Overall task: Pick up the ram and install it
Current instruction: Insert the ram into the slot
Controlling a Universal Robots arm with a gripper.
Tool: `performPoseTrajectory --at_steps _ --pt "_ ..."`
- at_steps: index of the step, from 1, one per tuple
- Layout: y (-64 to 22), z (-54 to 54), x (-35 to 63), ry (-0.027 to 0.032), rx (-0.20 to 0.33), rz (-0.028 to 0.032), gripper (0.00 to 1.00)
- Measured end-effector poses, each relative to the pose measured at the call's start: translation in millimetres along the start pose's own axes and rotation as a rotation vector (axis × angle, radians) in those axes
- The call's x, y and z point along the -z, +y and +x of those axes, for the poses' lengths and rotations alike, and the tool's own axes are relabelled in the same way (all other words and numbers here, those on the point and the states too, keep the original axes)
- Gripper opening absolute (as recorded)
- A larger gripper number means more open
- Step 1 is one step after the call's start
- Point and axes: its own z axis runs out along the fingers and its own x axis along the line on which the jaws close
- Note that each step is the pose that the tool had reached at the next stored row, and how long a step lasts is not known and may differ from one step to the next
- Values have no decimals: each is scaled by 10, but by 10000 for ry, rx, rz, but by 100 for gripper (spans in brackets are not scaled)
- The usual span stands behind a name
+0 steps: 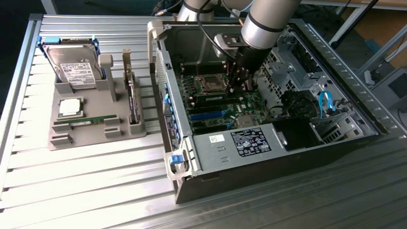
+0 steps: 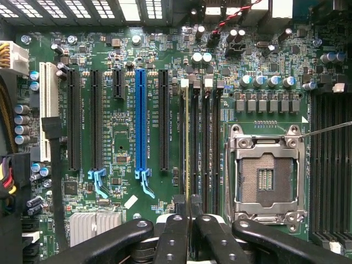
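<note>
Gripper (image 2: 188, 218) inside open case (image 1: 210, 152), fingers pinched narrow on ram (image 2: 187, 148), edge-on along memory slots (image 2: 204, 143). CPU socket (image 2: 268, 179) just beside. 1 parts tray (image 1: 95, 102) well apart, exterior view's left.

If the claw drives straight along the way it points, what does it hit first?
The memory slots beside the empty CPU socket. The claw appears to grip the ram edge-on over one slot, so the ram would touch there first; the gap is unclear.
</note>
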Motion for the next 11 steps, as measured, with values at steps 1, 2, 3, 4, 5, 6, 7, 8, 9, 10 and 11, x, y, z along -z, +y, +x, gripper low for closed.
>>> performPoseTrajectory --at_steps 1,2,3,4,5,6,7,8,9,10,11 --pt "0 0 0 0 -10 0 12" --pt "0 0 0 -2 -42 1 12" --pt "0 0 0 -3 -62 2 12" --pt "0 0 0 -3 -63 2 12" --pt "0 0 0 -4 -64 2 12" --pt "0 0 -1 -5 -63 4 12" --pt "1 1 -2 -4 -63 5 12" --pt "1 0 -4 -5 -63 6 12" --pt "1 0 -5 -5 -63 7 12" --pt "3 0 -5 -5 -64 8 12" --pt "4 0 -6 -8 -63 8 12"
